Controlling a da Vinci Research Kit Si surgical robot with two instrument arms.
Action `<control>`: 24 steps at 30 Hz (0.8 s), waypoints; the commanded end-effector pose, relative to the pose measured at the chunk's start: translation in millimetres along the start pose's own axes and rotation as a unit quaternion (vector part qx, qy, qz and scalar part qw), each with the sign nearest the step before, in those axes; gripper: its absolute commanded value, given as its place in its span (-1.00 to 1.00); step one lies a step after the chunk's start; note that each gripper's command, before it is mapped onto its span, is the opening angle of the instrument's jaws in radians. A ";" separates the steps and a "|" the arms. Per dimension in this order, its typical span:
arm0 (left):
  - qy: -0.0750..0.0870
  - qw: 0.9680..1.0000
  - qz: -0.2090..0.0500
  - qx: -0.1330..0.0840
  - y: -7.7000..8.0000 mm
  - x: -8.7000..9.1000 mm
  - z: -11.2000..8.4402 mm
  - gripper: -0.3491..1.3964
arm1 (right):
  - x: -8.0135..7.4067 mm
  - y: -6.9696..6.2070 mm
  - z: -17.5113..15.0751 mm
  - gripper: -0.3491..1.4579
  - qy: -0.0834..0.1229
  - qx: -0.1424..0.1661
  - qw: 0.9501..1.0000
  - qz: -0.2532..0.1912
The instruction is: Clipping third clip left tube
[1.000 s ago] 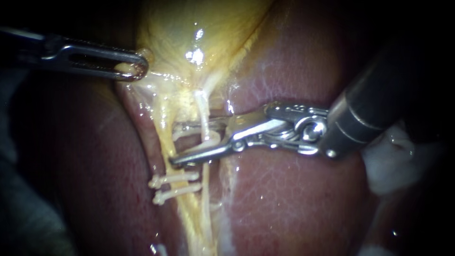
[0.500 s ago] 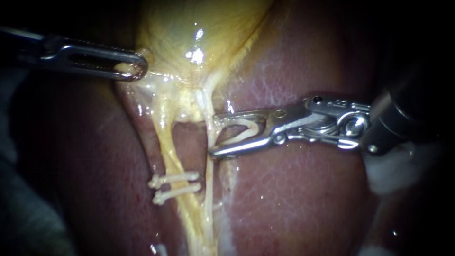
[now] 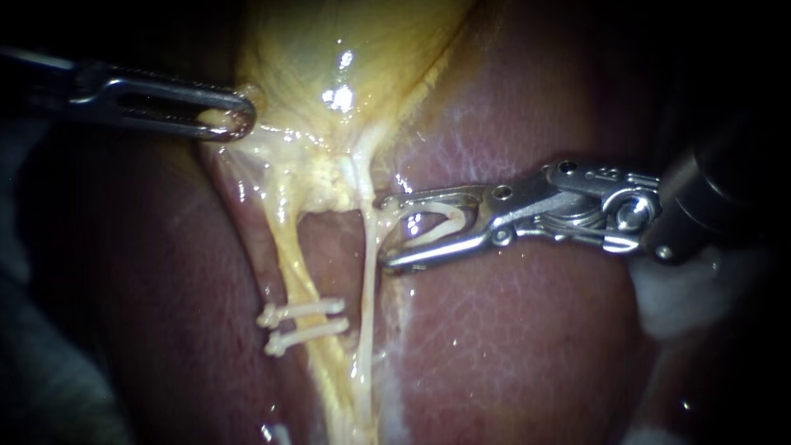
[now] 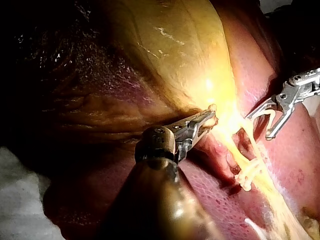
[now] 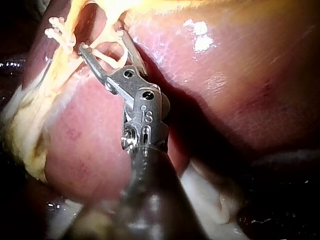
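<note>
Left tube (image 3: 290,264): thicker yellow strand left of centre in the endoscope view. It runs down from the gallbladder, slanting slightly rightward, and is bare above its clips.
Left instrument (image 3: 235,115): enters from the upper left. Jaws are closed on the gallbladder's lower edge, well apart from the clipping site.
Gallbladder (image 3: 329,49): pale yellow, narrowing down into both tubes.
Two clips (image 3: 321,307): side by side across the left tube, low on it.
Window: dark red gap between the tubes, with liver (image 3: 511,346) behind.
Right tube (image 3: 368,280): thin pale strand between the left tube and the right instrument's tips. It is just beside the tips; contact cannot be told.
New clip (image 3: 432,222): pale V seated between the right jaws, mouth facing the tubes.
Right instrument (image 3: 386,232): jaws wide, gripping only the new clip. Neither tube is inside them, and they point leftward, roughly crosswise to the tubes.
Key relation (judgement): the left tube lies ahead of the right tips, beyond the right tube. The right instrument is nearer and must reach it without catching the thin strand.
</note>
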 end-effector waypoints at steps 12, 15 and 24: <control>0.000 1.000 0.000 0.000 0.0 0.0 0.1 -1.00 | -1.0 1.6 3.3 -0.06 -0.006 -0.013 1.000 -0.004; 0.000 1.000 0.000 0.000 0.0 0.0 0.1 -1.00 | -1.5 2.1 3.6 -0.06 -0.015 -0.017 1.000 -0.006; 0.000 1.000 0.000 0.000 0.0 0.0 0.1 -1.00 | -2.2 2.9 2.6 -0.06 -0.018 -0.023 1.000 -0.008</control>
